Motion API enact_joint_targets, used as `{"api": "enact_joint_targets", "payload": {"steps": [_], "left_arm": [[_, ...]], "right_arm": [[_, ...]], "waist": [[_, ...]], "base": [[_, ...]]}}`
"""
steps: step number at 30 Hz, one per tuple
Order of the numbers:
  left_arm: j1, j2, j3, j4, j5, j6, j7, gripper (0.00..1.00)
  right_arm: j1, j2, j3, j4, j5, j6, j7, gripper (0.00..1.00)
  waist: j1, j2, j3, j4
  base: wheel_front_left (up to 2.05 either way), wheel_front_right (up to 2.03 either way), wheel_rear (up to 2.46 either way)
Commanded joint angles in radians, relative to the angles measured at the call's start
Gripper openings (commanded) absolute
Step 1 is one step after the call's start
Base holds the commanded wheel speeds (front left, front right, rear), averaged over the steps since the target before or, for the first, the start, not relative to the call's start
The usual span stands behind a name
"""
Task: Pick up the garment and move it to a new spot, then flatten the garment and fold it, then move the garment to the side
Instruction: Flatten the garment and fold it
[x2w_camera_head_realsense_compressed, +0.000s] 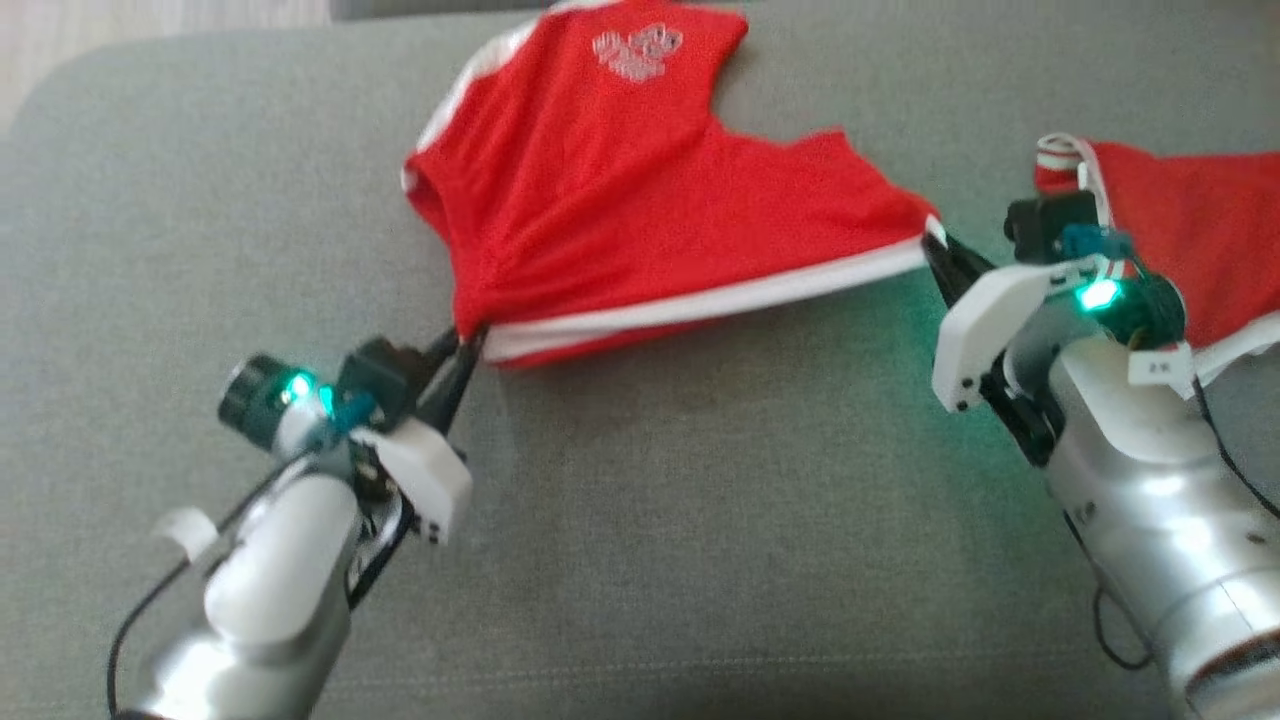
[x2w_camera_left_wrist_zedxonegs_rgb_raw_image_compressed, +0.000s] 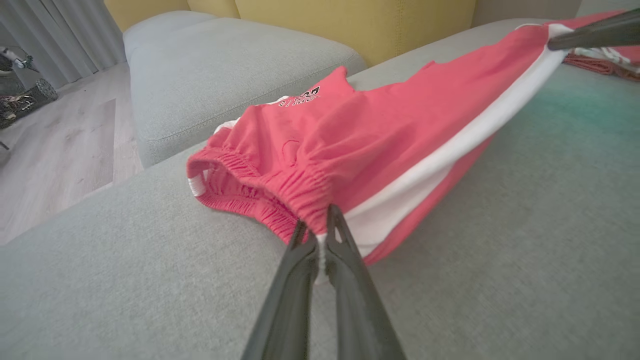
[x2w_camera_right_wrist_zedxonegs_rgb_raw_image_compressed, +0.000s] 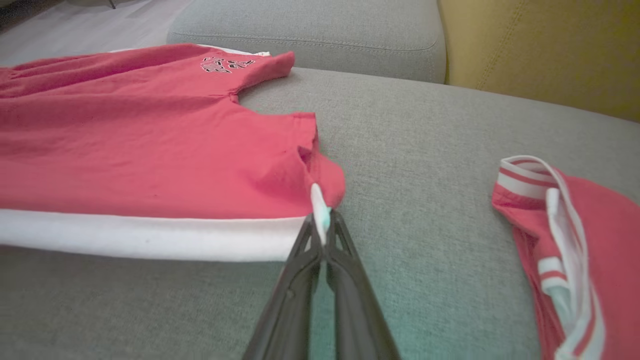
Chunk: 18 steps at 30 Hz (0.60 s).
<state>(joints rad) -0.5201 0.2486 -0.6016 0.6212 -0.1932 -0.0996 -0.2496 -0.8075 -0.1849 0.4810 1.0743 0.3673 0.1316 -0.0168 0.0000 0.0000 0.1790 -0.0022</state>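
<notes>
- Head view: red garment (x2w_camera_head_realsense_compressed: 620, 200) is stretched along its white-striped edge (x2w_camera_head_realsense_compressed: 720, 300), its far half resting on the grey cushion (x2w_camera_head_realsense_compressed: 700, 560) beneath it.
- Left gripper (x2w_camera_head_realsense_compressed: 465, 350) is pinched tight on the garment's elastic waistband (x2w_camera_left_wrist_zedxonegs_rgb_raw_image_compressed: 300, 192); right gripper (x2w_camera_head_realsense_compressed: 938, 248) is clamped on the hem corner (x2w_camera_right_wrist_zedxonegs_rgb_raw_image_compressed: 325, 182) at the garment's opposite end.
- A second red piece (x2w_camera_head_realsense_compressed: 1200, 230) lies just right of the garment, not touching it.
- Step, as I judge it — flattening. The next move calls for lowering both corners evenly under tension, then letting go.
</notes>
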Motion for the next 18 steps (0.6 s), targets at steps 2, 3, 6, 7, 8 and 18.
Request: {"api": "enact_joint_targets", "payload": {"steps": [2,3,6,7,8,18], "left_arm": [[-0.001,0.038,0.031,-0.042,0.011,0.015,-0.012,0.00],[0.011,0.037,0.028,-0.048,0.013,0.018,-0.012,0.00],[0.050,0.034,0.020,-0.066,0.016,0.025,-0.012,0.00],[0.062,0.033,0.018,-0.072,0.017,0.027,-0.012,0.00],[0.074,0.031,0.015,-0.078,0.018,0.028,-0.012,0.00],[0.182,0.007,-0.004,-0.149,-0.002,0.028,-0.012,0.00]], "right_arm": [[0.018,-0.034,0.060,-0.070,0.058,-0.001,0.013,0.00],[0.030,-0.052,0.085,-0.088,0.079,-0.001,0.023,0.00],[0.064,-0.112,0.158,-0.139,0.133,-0.001,0.054,0.00],[0.074,-0.133,0.180,-0.155,0.150,-0.001,0.065,0.00],[0.084,-0.154,0.202,-0.171,0.166,-0.001,0.077,0.00],[0.162,-0.335,0.359,-0.328,0.316,-0.001,0.215,0.00]], "waist": [[0.0000,0.0000,-0.040,0.003],[0.0000,0.0000,-0.049,0.004],[0.0000,0.0000,-0.075,0.008],[0.0000,0.0000,-0.082,0.010],[0.0000,0.0000,-0.089,0.012],[0.0000,0.0000,-0.142,0.016]], "base": [[0.00,0.00,0.00],[0.00,0.00,0.00],[0.00,0.00,0.00],[0.00,0.00,0.00],[0.00,0.00,0.00],[0.00,0.00,0.00]]}}
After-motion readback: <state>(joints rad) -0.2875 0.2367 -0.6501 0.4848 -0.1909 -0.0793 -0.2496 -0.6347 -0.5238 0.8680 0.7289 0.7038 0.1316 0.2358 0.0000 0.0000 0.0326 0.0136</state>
